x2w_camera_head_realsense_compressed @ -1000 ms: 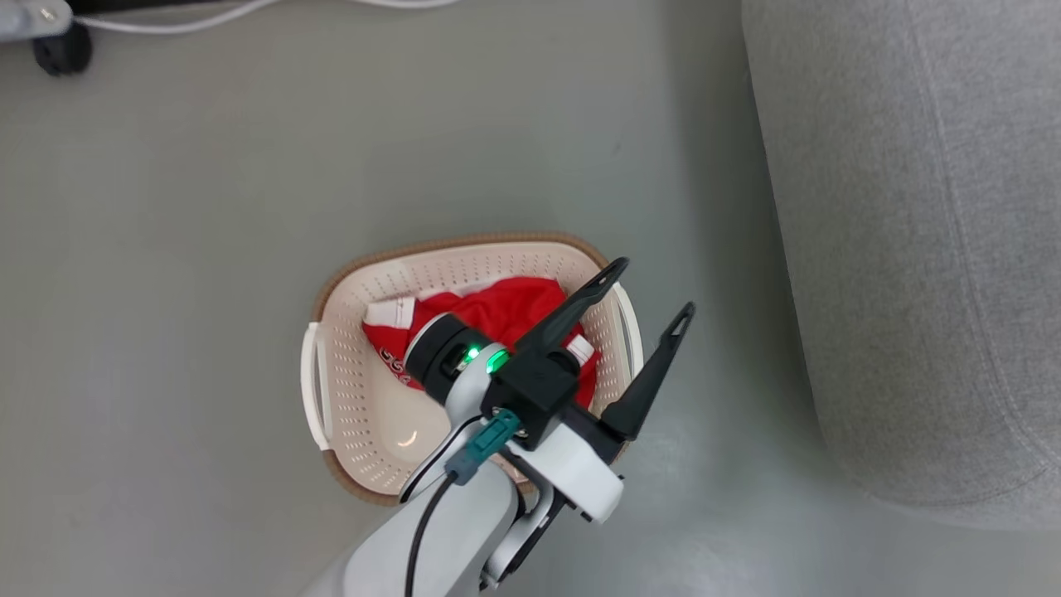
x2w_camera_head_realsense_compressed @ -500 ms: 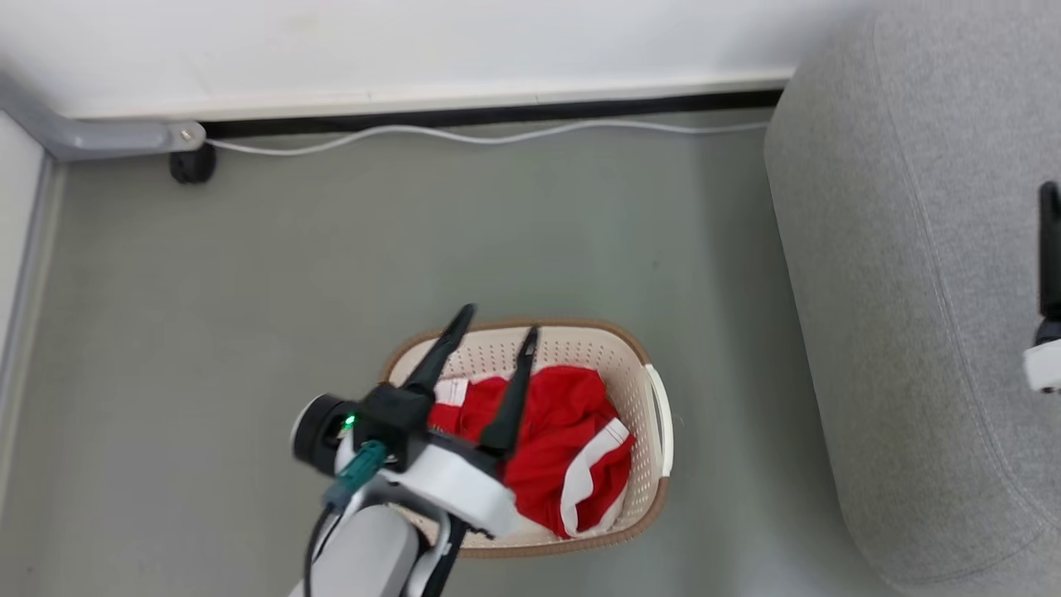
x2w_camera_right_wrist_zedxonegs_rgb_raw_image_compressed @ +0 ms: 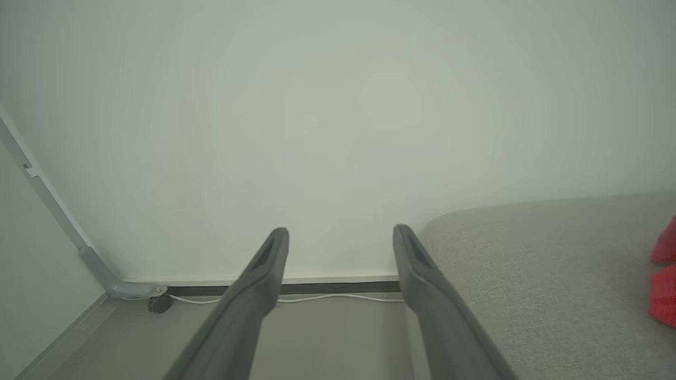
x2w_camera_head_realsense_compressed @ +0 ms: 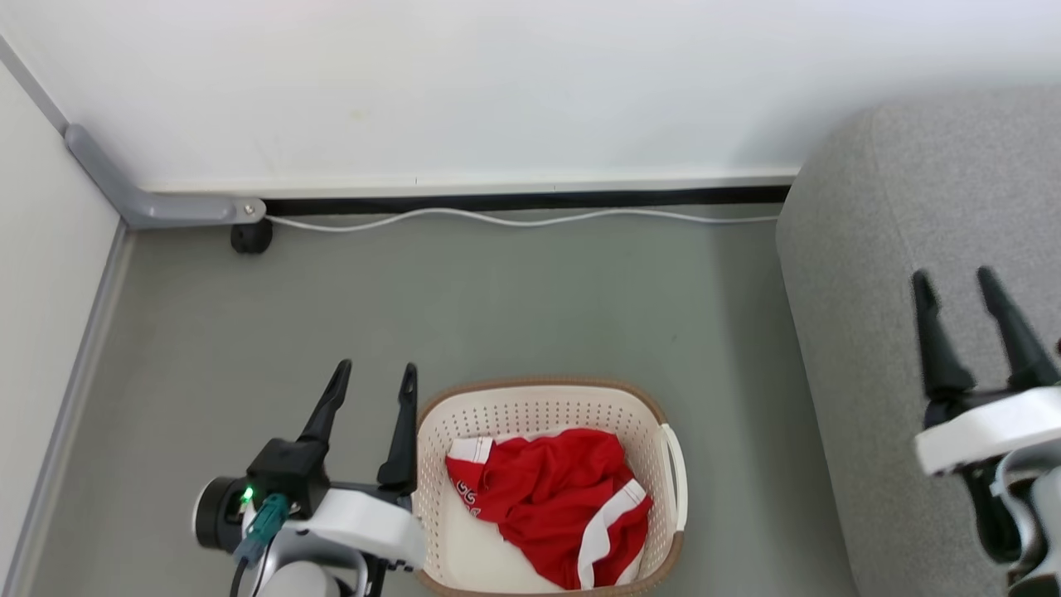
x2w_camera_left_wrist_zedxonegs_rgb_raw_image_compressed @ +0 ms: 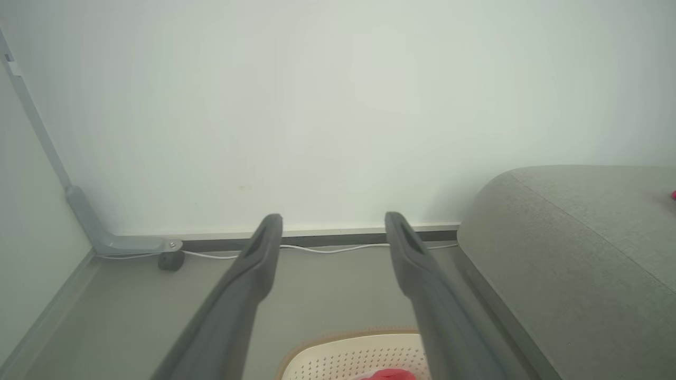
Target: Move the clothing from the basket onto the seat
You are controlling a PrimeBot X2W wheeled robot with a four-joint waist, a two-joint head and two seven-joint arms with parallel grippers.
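Head view: one basket (x2w_camera_head_realsense_compressed: 543, 406) on the floor, holding one heap of red clothing (x2w_camera_head_realsense_compressed: 547, 489); separate garments cannot be counted. One seat (x2w_camera_head_realsense_compressed: 870, 290) stands to its right. Two grippers, both empty, fingers spread wide. Left gripper (x2w_camera_head_realsense_compressed: 376, 369) hovers just left of the basket, fingers pointing at the far wall; right gripper (x2w_camera_head_realsense_compressed: 953, 278) hangs over the seat, aimed likewise. Right wrist view: two red patches (x2w_camera_right_wrist_zedxonegs_rgb_raw_image_compressed: 664, 274) on the seat, cropped.

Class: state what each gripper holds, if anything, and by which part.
Nothing is held. The left gripper and right gripper both stand open and empty; the clothing lies in the basket.
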